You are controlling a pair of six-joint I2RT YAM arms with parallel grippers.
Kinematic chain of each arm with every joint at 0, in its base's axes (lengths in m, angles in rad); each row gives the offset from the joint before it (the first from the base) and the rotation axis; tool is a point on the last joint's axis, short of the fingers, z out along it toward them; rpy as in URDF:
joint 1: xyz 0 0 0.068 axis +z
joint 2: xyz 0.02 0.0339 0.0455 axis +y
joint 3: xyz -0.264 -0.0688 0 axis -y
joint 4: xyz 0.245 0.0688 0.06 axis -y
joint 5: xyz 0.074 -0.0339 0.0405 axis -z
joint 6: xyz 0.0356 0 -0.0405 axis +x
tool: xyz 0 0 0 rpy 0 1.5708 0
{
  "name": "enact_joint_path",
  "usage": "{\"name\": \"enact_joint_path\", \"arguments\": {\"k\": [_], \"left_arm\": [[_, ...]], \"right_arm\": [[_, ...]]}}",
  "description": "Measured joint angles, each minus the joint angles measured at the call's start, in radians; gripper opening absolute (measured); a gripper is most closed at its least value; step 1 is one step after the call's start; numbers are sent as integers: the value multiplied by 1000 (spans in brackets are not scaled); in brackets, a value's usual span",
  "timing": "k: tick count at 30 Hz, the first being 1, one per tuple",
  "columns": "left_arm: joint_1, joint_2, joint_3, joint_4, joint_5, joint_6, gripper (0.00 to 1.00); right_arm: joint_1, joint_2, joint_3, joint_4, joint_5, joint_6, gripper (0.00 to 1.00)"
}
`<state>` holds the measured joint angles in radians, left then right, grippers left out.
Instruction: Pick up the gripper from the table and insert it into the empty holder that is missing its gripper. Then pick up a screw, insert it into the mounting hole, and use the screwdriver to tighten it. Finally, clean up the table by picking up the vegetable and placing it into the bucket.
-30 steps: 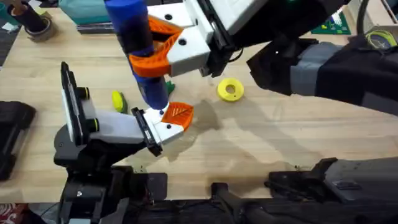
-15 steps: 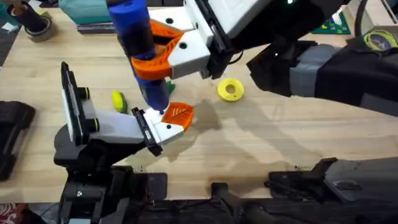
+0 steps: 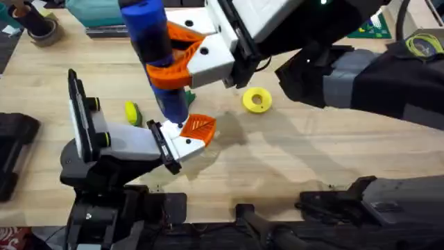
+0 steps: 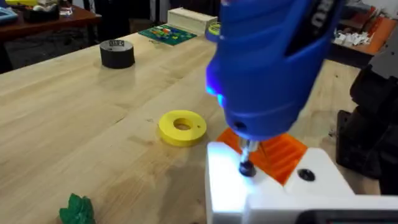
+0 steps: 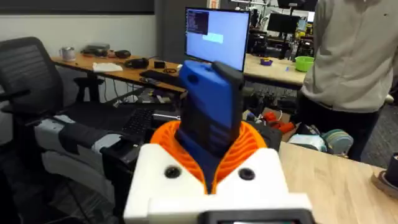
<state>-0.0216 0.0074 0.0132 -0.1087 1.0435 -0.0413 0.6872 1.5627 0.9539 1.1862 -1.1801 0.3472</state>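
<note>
While right end effector stays clamped on screwdriver, bit unmoved at holder; left unclear.

Right hand clamped on screwdriver, upright; left arm low.

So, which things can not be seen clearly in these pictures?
- The vegetable: left wrist view, cut off by the picture's edge; overhead, mostly hidden behind the screwdriver.
- The screw: left wrist view, the bit tip covers it on the white holder, so its seating cannot be judged.
- The orange gripper: overhead, partly hidden behind the screwdriver.
</note>
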Motion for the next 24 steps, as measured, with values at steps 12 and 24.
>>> {"name": "enact_joint_path", "arguments": {"k": [12,24], "left_arm": [[0,0,0,0,0,0,4],[0,0,0,0,0,0,4]], "right_arm": [[0,0,0,0,0,23,24],[0,0,0,-4,-14,11,24]]}}
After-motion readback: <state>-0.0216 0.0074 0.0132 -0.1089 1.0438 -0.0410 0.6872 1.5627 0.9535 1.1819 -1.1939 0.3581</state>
